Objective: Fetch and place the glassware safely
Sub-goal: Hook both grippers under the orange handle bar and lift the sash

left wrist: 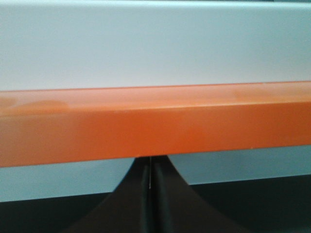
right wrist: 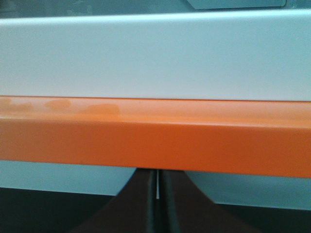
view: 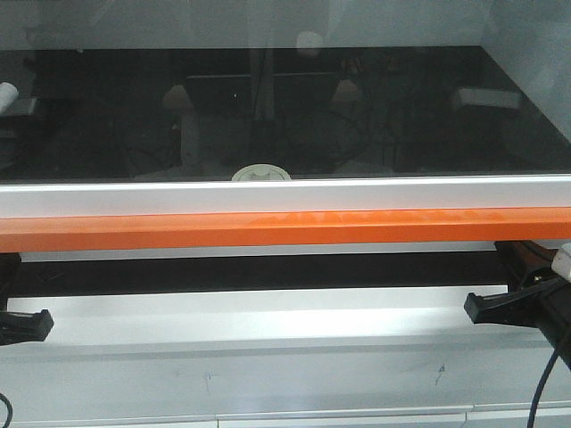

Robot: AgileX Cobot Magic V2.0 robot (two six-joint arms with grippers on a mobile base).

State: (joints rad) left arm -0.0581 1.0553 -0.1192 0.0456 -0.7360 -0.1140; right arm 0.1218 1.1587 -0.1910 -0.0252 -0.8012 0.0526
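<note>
Only the round white lid of the glassware (view: 260, 173) shows, peeking over the white sash frame at the centre, behind the dark glass. The jar's body is hidden. My left gripper (view: 46, 322) sits low at the left edge, shut and empty. My right gripper (view: 470, 308) sits low at the right, also shut and empty. Both are in front of the sash and below the orange bar (view: 285, 228), well apart from the jar. In the left wrist view the left gripper (left wrist: 149, 161) has its fingers pressed together just under the bar (left wrist: 155, 124). The right gripper (right wrist: 156, 174) looks the same in the right wrist view.
A dark glass sash (view: 285, 107) with a white frame (view: 285, 193) closes off the cabinet holding the jar. The orange bar runs the full width along the frame's bottom. Below it lie a dark gap and a white ledge (view: 268, 321). A black cable (view: 546, 374) hangs at the right.
</note>
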